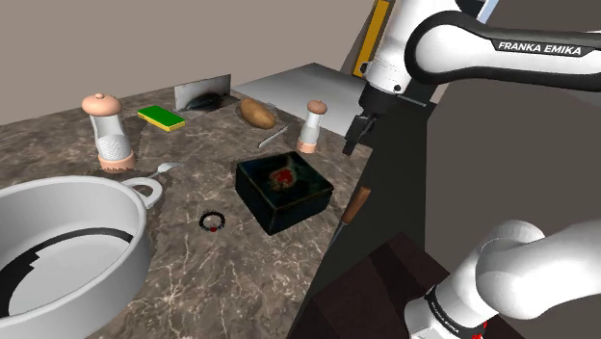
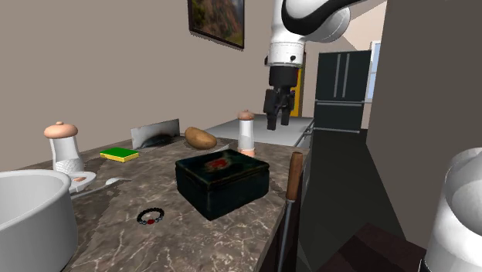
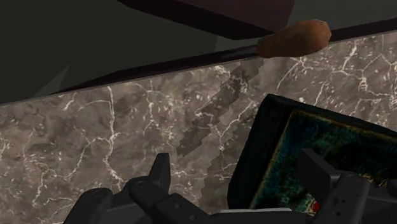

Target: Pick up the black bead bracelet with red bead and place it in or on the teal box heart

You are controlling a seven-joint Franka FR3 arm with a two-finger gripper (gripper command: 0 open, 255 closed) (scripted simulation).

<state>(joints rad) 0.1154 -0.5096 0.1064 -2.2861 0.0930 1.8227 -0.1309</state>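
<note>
**Open hand [image 1: 354,135] hangs clear of bracelet [image 1: 213,221]**

My hand hangs high over the table's [image 1: 250,274] edge, fingers apart and empty, near the dark box [image 1: 285,190] with a red mark on its lid. The black bracelet lies flat on the table, apart from the box, between it and a big white pot [image 1: 106,279], so I judge it reachable from straight above.

On the marble counter [image 1: 193,279], a white pot [image 1: 106,274] sits near, at the shoulder view's left; farther back stand a grinder [image 1: 108,130], green sponge [image 1: 161,117], potato [image 1: 256,113] and shaker [image 1: 312,125].
</note>
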